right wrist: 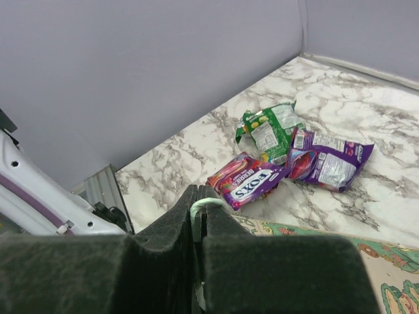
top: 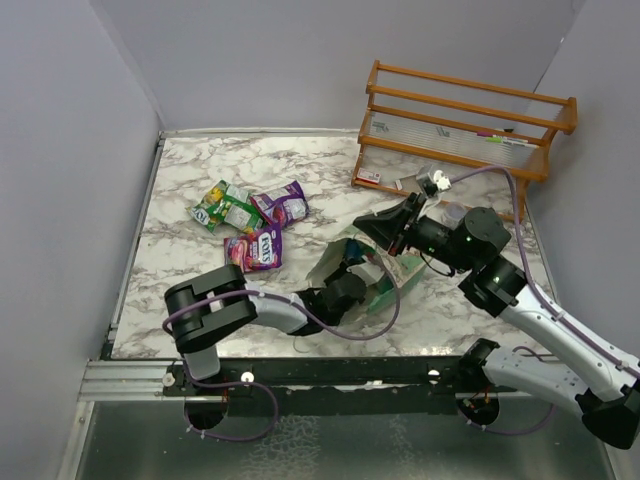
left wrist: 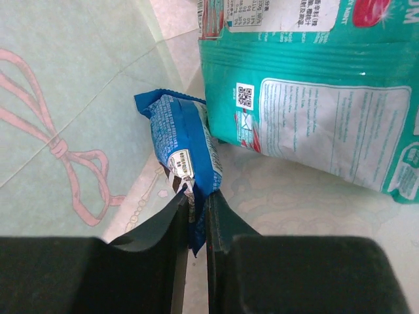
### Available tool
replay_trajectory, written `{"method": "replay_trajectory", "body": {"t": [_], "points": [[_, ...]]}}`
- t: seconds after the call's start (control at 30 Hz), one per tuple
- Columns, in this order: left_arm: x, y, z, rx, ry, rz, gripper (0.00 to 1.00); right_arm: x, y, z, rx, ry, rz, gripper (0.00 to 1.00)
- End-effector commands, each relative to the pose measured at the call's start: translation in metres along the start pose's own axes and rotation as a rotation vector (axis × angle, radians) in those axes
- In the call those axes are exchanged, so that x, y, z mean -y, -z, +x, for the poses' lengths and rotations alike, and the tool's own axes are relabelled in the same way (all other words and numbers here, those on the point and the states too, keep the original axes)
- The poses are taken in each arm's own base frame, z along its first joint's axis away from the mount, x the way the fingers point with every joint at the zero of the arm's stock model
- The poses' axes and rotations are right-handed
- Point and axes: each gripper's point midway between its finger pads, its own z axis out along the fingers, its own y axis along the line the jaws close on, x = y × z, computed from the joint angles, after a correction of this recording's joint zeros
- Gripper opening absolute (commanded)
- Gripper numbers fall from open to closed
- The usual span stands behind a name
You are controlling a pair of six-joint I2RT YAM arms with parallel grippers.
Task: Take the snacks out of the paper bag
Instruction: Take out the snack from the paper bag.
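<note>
1. The bag [top: 383,292] lies on its side on the worktop [top: 190,170], with its mouth turned toward the left arm. This lets the arm reach in level rather than from above.
2. The right jaws are pinched shut on the handle [right wrist: 208,204] at the bag's upper edge. I judge this props the mouth open and stops the bag sliding.
3. The left jaws are inside the bag, closed narrow on the crimped end of a blue packet [left wrist: 184,147]. That flat seam is probably the easiest part to pinch.
4. A teal packet [left wrist: 314,98] lies just beside the blue one, also inside the bag and not gripped.
5. The green packet [top: 225,207], purple packet [top: 283,204] and pink packet [top: 255,248] lie close together on the worktop. They are left of the bag and out of both arms' way.
6. The next move is likely to draw the blue packet out along the bag. The thin grip on the seam could slip, or the packet could catch on the rim.
</note>
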Motion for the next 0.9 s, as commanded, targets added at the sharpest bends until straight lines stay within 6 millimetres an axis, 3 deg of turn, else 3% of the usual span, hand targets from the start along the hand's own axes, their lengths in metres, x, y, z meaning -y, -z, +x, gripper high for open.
{"method": "replay_trajectory", "body": {"t": [0.0, 0.23, 0.4, 0.63, 0.77, 0.87], "points": [[-0.005, 0.014, -0.029, 0.015, 0.063, 0.051, 0.05, 0.006, 0.010, -0.013, 0.060, 0.050, 0.050, 0.02], [-0.020, 0.062, -0.076, 0.133, 0.173, 0.192, 0.05, 0.014, 0.015, -0.012, 0.064, 0.083, 0.097, 0.02], [-0.035, 0.097, -0.090, 0.172, 0.151, 0.270, 0.04, 0.017, 0.018, -0.011, 0.077, 0.075, 0.113, 0.02], [-0.054, 0.129, -0.111, 0.250, 0.211, 0.304, 0.02, 0.022, 0.020, -0.012, 0.089, 0.102, 0.141, 0.02], [-0.047, 0.149, -0.140, 0.344, 0.244, 0.417, 0.01, 0.026, 0.021, -0.015, 0.080, 0.126, 0.165, 0.02], [-0.054, 0.163, -0.168, 0.421, 0.290, 0.443, 0.00, 0.033, 0.024, -0.020, 0.071, 0.154, 0.210, 0.02]]}}
